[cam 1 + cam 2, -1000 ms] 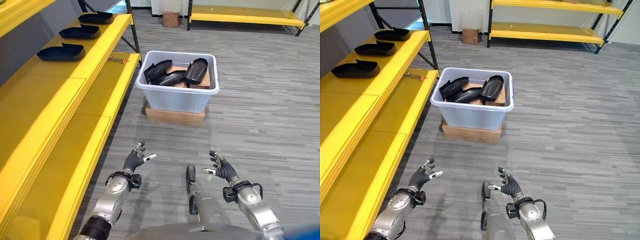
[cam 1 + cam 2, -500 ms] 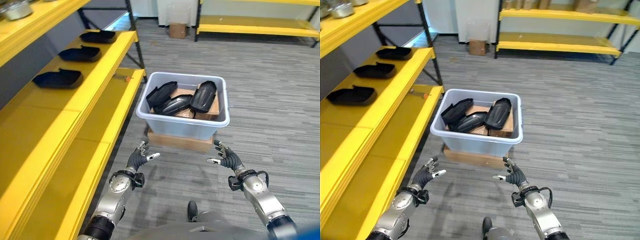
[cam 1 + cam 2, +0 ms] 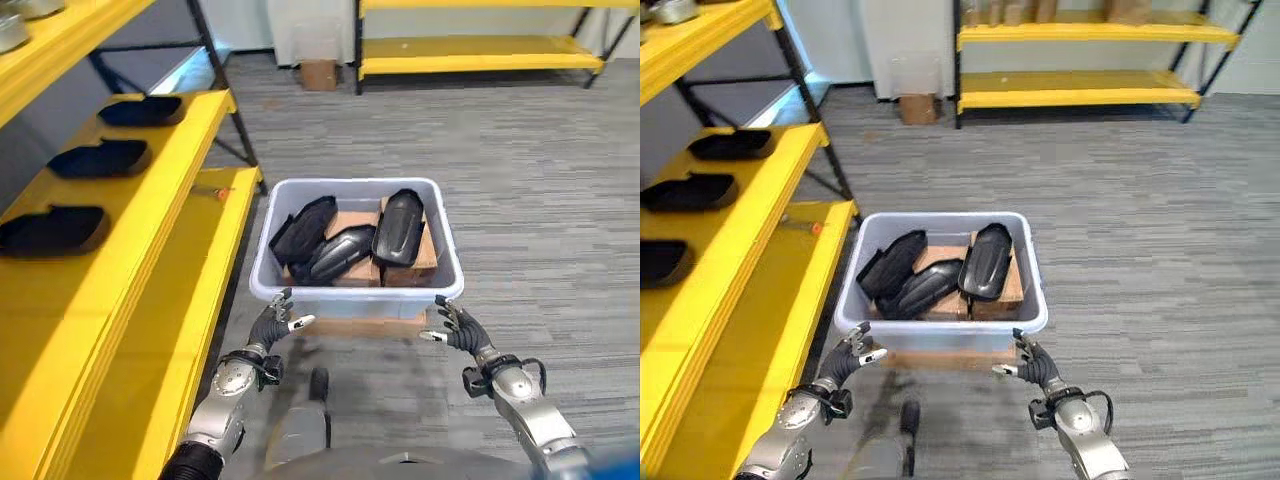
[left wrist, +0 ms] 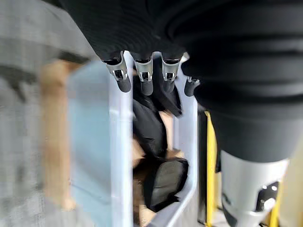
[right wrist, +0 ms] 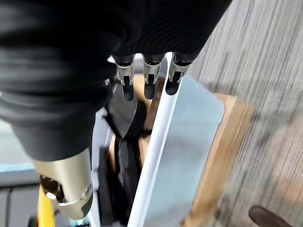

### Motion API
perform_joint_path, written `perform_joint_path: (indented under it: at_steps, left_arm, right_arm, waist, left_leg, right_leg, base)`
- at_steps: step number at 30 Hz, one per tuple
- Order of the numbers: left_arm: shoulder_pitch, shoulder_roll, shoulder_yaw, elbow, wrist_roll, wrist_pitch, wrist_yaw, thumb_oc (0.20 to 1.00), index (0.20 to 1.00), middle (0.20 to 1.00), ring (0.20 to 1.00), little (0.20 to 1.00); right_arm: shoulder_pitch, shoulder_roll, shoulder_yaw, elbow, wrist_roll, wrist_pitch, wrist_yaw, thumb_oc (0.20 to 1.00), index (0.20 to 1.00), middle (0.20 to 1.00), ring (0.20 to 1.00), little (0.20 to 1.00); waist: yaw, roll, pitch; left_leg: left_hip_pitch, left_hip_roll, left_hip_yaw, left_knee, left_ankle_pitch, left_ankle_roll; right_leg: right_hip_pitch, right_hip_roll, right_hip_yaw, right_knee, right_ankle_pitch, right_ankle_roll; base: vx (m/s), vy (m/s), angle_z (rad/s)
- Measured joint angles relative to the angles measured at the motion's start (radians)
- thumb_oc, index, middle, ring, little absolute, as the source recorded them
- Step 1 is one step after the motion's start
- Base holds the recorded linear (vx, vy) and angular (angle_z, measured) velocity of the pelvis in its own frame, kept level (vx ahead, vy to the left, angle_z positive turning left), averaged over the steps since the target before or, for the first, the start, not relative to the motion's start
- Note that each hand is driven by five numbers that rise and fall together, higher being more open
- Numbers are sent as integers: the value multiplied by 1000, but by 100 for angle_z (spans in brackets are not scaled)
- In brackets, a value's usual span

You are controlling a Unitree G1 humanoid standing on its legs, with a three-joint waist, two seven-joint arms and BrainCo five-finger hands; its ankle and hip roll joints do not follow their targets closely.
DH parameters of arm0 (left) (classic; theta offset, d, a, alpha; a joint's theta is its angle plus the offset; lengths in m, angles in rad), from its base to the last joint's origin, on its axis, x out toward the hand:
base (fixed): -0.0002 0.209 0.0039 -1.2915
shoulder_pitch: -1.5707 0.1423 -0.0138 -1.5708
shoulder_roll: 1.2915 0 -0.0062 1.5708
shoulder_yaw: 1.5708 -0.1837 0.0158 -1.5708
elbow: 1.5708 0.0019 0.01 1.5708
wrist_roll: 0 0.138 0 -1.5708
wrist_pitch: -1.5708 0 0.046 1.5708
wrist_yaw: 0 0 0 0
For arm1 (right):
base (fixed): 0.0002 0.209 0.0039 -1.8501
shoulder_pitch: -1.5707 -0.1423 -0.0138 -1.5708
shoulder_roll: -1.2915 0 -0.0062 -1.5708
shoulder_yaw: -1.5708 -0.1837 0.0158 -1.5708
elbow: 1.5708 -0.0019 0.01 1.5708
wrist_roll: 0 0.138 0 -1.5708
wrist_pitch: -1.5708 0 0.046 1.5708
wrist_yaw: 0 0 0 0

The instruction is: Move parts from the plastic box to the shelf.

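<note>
Lying in the plastic box (image 3: 356,292), several black parts (image 3: 398,226) rest on brown cardboard, just ahead of both hands. The left hand (image 3: 272,322) is near the box's near left corner and the right hand (image 3: 455,325) near its near right corner, both with relaxed, empty fingers. Beyond the left hand, the yellow shelf (image 3: 150,215) carries three more black parts (image 3: 52,230).

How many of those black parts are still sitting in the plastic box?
3 show: one leans at the left of the plastic box, one lies in the middle, one stands at the right on the cardboard blocks. Others may lie hidden beneath.
</note>
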Motion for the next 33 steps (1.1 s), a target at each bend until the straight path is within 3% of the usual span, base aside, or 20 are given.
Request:
perform_joint_path:
  at_steps: [1,2,4,5,9,16,17,20,22,24,25,27,29,30,32,33]
  left_arm:
    - [-3,8,-1,-2,0,-1,-1,1000,1000,1000,1000,1000]
    - [-5,13,1,-1,1,-1,0,1000,1000,1000,1000,1000]
    - [-10,19,-1,3,1,-1,-1,1000,1000,1000,1000,1000]
    - [4,17,-2,4,1,-1,0,1000,1000,1000,1000,1000]
    - [40,23,-2,2,1,-1,0,1000,1000,1000,1000,1000]
    - [43,19,-3,-2,1,-1,-2,1000,1000,1000,1000,1000]
    - [35,18,-4,-2,1,0,-1,1000,1000,1000,1000,1000]
    - [-1,24,-8,-3,1,-1,-1,1000,1000,1000,1000,1000]
    - [-21,43,-19,-8,1,-1,0,1000,1000,1000,1000,1000]
    - [-21,46,-20,-13,1,-1,0,1000,1000,1000,1000,1000]
    - [-21,47,-20,-12,1,-1,1,1000,1000,1000,1000,1000]
    - [-23,44,-18,-12,1,-2,1,1000,1000,1000,1000,1000]
    - [1,38,7,-9,0,-2,4,1000,1000,1000,1000,1000]
    - [13,37,13,-5,0,1,8,1000,1000,1000,1000,1000]
    - [25,44,18,-5,1,-1,6,1000,1000,1000,1000,1000]
    - [37,48,28,-8,1,-2,2,1000,1000,1000,1000,1000]
  right_arm:
    - [19,16,0,-5,0,-1,3,1000,1000,1000,1000,1000]
    - [24,34,1,-3,0,-1,3,1000,1000,1000,1000,1000]
    - [5,45,2,0,0,-1,9,1000,1000,1000,1000,1000]
    - [4,44,1,1,0,-1,10,1000,1000,1000,1000,1000]
    - [9,42,0,1,0,-1,13,1000,1000,1000,1000,1000]
    - [2,35,-1,1,-1,-1,20,1000,1000,1000,1000,1000]
    - [-2,35,-1,3,-1,-1,20,1000,1000,1000,1000,1000]
    - [-28,37,12,10,-1,-1,20,1000,1000,1000,1000,1000]
    - [-40,38,33,6,-1,-1,20,1000,1000,1000,1000,1000]
    - [-38,43,38,-19,-1,-2,21,1000,1000,1000,1000,1000]
    - [-44,48,38,-22,-1,-3,21,1000,1000,1000,1000,1000]
    - [-48,55,38,-23,-1,-4,21,1000,1000,1000,1000,1000]
    - [-48,67,44,-27,-1,-3,22,1000,1000,1000,1000,1000]
    - [-42,70,44,-36,-2,-3,21,1000,1000,1000,1000,1000]
    - [-19,73,44,-41,-15,-1,26,1000,1000,1000,1000,1000]
    - [-5,70,46,-42,-22,0,33,1000,1000,1000,1000,1000]
  waist:
    - [-2,-29,-20]
    - [-7,-39,-43]
    - [-8,-30,-41]
    - [-16,-15,-50]
    - [11,7,-71]
    - [10,1,-68]
    - [4,-3,-61]
    - [7,14,-22]
    - [-1,10,11]
    - [-4,7,11]
    - [5,14,14]
    - [20,19,13]
    - [39,19,17]
    - [32,18,18]
    - [16,3,13]
    - [18,-30,-1]
  left_leg:
    - [68,-25,10,-65,14,22]
    - [99,-49,8,-110,15,48]
    - [123,-70,8,-123,10,64]
    - [129,-78,9,-123,-5,79]
    - [138,-92,31,-123,-24,67]
    - [155,-85,38,-123,-46,50]
    - [154,-84,38,-122,-53,58]
    - [138,-49,36,-106,-59,59]
    - [140,-51,22,-88,-65,66]
    - [149,-58,11,-94,-62,71]
    - [152,-58,12,-94,-61,71]
    - [143,-55,22,-89,-65,70]
    - [140,-47,39,-77,-79,44]
    - [144,-42,34,-76,-83,35]
    - [166,-21,7,-100,-75,12]
    - [188,-6,1,-128,-71,-22]
  right_leg:
    - [-25,-37,-2,77,-12,20]
    - [-48,-50,2,72,-32,36]
    - [-104,-35,4,30,-27,39]
    - [-139,-32,2,30,5,38]
    - [-140,-54,4,7,16,48]
    - [-136,-46,4,38,6,46]
    - [-157,-39,5,84,0,47]
    - [-330,-2,5,418,5,54]
    - [-433,0,30,621,26,84]
    - [-445,-60,18,534,8,54]
    - [-432,-113,12,443,10,52]
    - [-400,-212,-54,238,39,73]
    - [-395,-302,-131,42,160,143]
    - [-381,-317,-137,-25,211,158]
    - [-340,-276,-83,-60,236,175]
    - [-316,-237,-127,-60,265,163]
  base:
    - [192,191,-18]
    - [172,205,-12]
    - [107,127,17]
    - [68,73,23]
    - [65,71,-10]
    - [36,86,-6]
    - [-54,68,-1]
    - [-14,47,-1]
    - [78,-30,24]
    - [106,-119,20]
    - [54,-131,-3]
    - [79,-227,-9]
    - [88,-226,-27]
    - [89,-268,-7]
    - [64,-282,34]
    - [53,-255,38]
